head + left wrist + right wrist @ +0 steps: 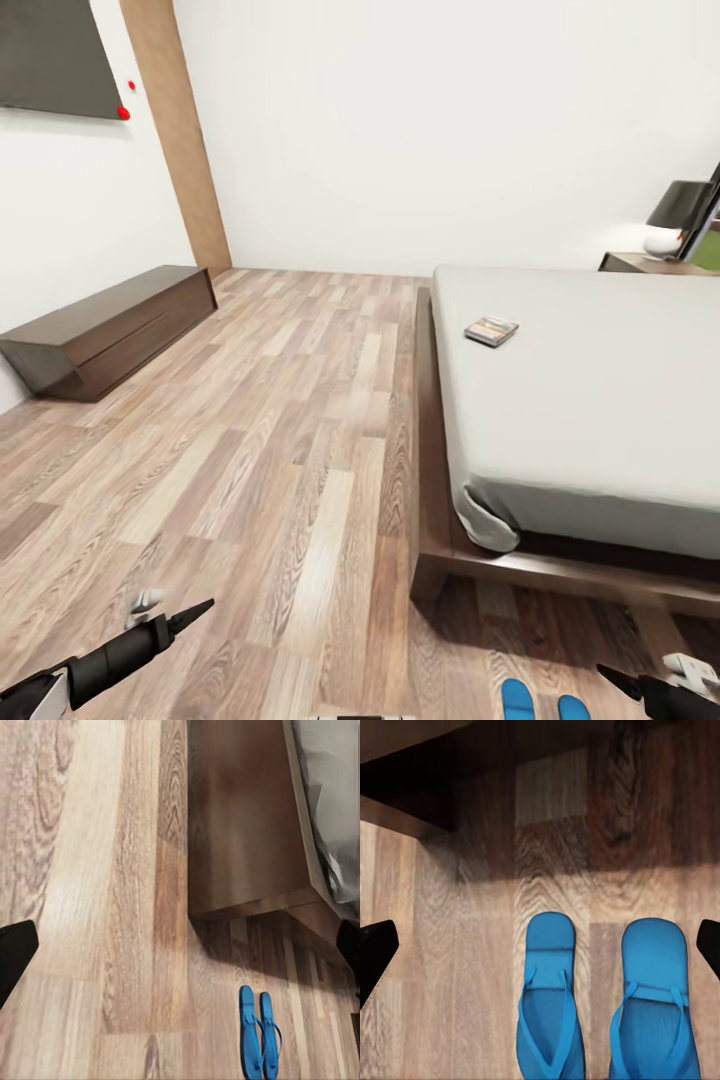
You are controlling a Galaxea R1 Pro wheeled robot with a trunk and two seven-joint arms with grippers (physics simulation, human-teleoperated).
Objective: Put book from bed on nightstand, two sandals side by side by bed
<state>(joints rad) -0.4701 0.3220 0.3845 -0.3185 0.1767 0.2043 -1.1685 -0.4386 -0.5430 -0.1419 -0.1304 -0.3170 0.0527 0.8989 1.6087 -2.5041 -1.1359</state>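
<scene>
The book point(491, 330) lies flat on the pale mattress of the bed point(600, 400), near its left side. Two blue sandals point(518, 698) point(573, 707) lie side by side on the wood floor just off the bed's near edge, toes away from the frame. They show as a close pair point(250, 1031) point(270, 1036) in the left wrist view. My right gripper point(540, 945) hangs open directly above the sandals point(549, 997) point(652, 997). My left gripper point(180, 949) is open over bare floor near the bed's corner point(247, 832). A nightstand point(640, 262) stands at the far right.
A long low dark dresser point(110, 330) stands against the left wall under a dark panel point(55, 55). A lamp point(672, 220) sits on the nightstand. Open plank floor point(280, 450) stretches between dresser and bed.
</scene>
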